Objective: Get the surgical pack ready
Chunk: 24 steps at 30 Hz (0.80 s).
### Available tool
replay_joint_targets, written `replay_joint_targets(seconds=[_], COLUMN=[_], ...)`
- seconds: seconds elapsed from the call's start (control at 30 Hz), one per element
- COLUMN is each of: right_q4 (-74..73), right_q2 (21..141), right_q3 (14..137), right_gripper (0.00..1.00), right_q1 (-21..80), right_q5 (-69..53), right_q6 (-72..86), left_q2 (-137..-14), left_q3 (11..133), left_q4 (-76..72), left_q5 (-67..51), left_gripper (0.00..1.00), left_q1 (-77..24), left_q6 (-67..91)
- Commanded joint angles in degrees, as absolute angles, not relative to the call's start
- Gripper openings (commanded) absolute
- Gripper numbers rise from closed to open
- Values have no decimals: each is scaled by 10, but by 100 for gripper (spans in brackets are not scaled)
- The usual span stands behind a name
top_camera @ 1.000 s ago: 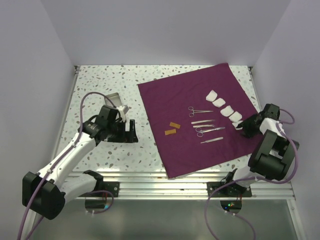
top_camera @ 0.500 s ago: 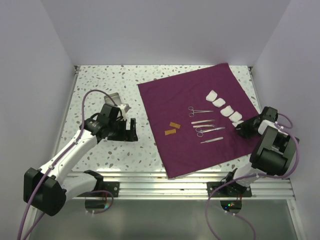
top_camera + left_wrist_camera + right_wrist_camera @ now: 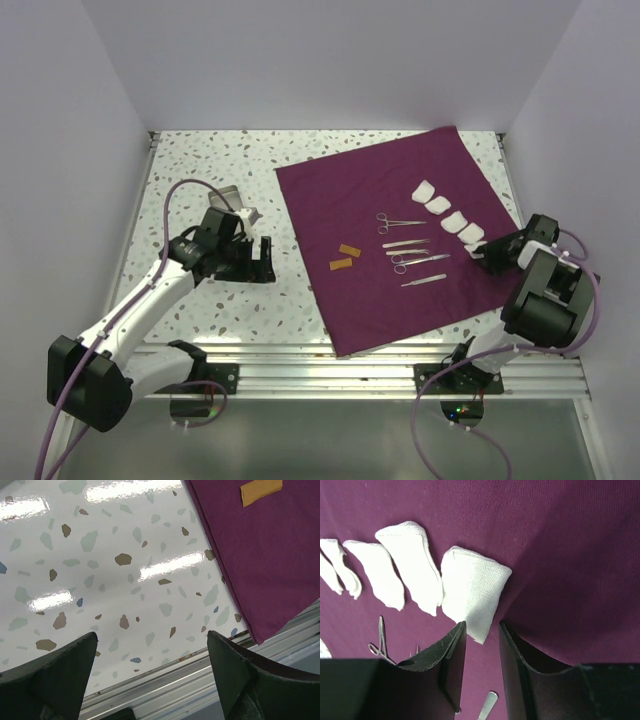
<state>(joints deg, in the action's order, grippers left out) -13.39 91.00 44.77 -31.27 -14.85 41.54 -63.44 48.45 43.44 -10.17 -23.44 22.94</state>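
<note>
You are mid-task: white pads (image 3: pixel 447 212), steel instruments (image 3: pixel 412 252), orange strips (image 3: pixel 345 257) lying on spread purple cloth (image 3: pixel 340 190) | steel tray (image 3: pixel 227 193) sitting off-cloth, folding undone | left gripper (image 3: pixel 150 665) gaping empty | right gripper (image 3: pixel 482 645) nosing end pad (image 3: pixel 472 592), grip unclear

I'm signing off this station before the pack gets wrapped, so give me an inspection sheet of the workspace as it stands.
Surface: speckled white table, glossy.
Job's things: purple cloth spread flat; white gauze pads in a diagonal row, steel instruments and orange strips on it; steel tray off the cloth, behind the left arm.
Clutter: nothing seen.
Grippers: left tool open over bare table; right tool with jaws partly apart at the end pad's corner, no grip seen.
Cables: lilac cables loop along both arms, clear of the cloth.
Surroundings: plain white walls; aluminium rail at the near edge.
</note>
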Motion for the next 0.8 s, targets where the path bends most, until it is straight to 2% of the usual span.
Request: replay_joint_targets(seconds=[0.0,0.2,0.47,0.6,0.77], right_q4=[-108,-110,-219,-290,-295], right_q2=[925,939,878,834,817], right_q3=[446,452,490,522,545], right_gripper=[36,26,0,0,0], right_q1=[-316,-319,-323,-323,-322], right_q5=[-140,-146,-84,-59,-91], right_q6=[424,444,437,412,412], left_q2=[-633,-633,-630,-630,-631], left_q3=[494,493,491,487,483], left_q4=[438,439,440,439,442], left_q5=[-96,-94,-91,-91,-93], left_gripper=[95,95,95,95,95], left_q1=[-239,-238,-238,-238,-238], left_q6=[218,219,220,219,221])
